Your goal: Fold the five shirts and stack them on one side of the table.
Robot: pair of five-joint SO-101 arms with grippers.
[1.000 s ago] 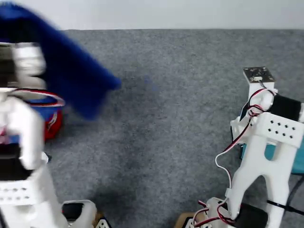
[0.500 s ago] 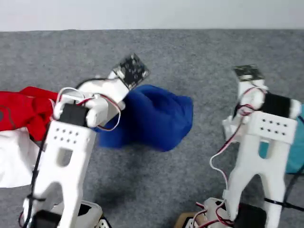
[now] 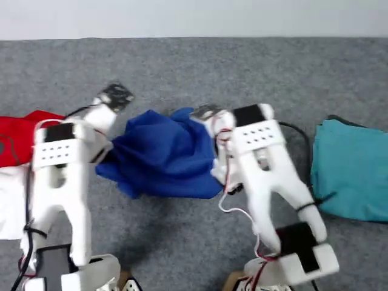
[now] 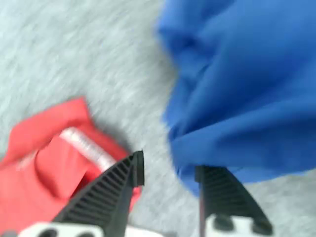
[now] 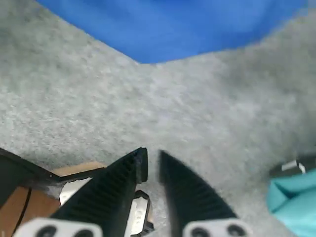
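A crumpled blue shirt lies in a heap in the middle of the grey table. In the left wrist view my left gripper is open, right beside the blue shirt, with only the shirt's edge near one finger. The red shirt lies to its left. My right arm leans over the heap's right side. Its gripper has its fingers nearly together, with nothing between them, over bare carpet just off the blue shirt.
A red shirt and a white shirt lie at the left edge. A teal shirt lies flat at the right, its corner visible in the right wrist view. The far strip of carpet is bare.
The left arm swung the blue shirt from the far left to the middle, came down and let it go. The right arm moved left to the heap, uncovering the teal shirt.
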